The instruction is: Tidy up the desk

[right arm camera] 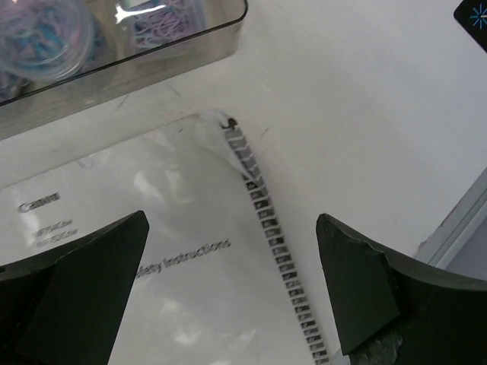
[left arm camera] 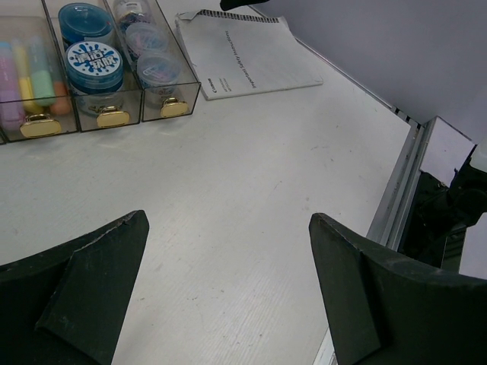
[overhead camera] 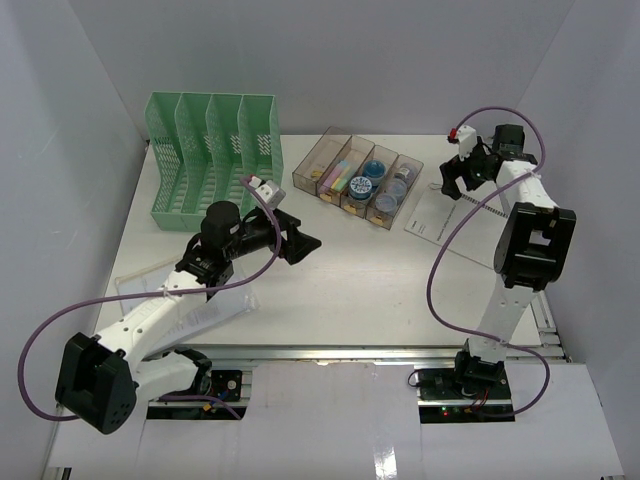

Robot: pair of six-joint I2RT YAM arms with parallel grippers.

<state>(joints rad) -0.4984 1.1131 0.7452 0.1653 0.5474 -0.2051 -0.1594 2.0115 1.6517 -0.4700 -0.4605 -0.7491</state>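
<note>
Desk (overhead camera: 350, 300): white top filling the view from the arm bases to the back wall, aluminium rail (overhead camera: 340, 352) along the near edge.

Far left: green file rack (overhead camera: 210, 155), upright, four slots, against the back wall.

Near left: a clear flat plastic sheet (overhead camera: 225, 308) lies on the desk, partly under the left arm (sleeve or folder, can't tell which).

Left gripper (overhead camera: 300, 243): centre-left, pointing right, just near of the rack's right end. The wrist view shows the left gripper (left arm camera: 228, 228) with fingers spread wide and only bare desk between them. Can't tell its height above the surface.

Far centre: clear four-compartment tray (overhead camera: 330, 150), set at an angle.
- The compartments with contents I can make out from the left wrist hold pastel highlighters (left arm camera: 30, 84), blue round tins (left arm camera: 93, 65) and clear tubs of paper clips (left arm camera: 148, 46).
- Gold clips (left arm camera: 110, 115) sit at the near ends.
- Contents of the leftmost compartment are unclear.

Just right of the tray: white comb-bound booklet (overhead camera: 440, 222), flat on the desk, close to the tray but not touching it. The cover reads "Safety Instructions".

Right gripper (overhead camera: 455, 180): far right, over the booklet's far end. The wrist view shows the right gripper (right arm camera: 232, 228) with fingers wide apart, straddling the binding (right arm camera: 266, 228) near the booklet's corner. There is no contact.
</note>
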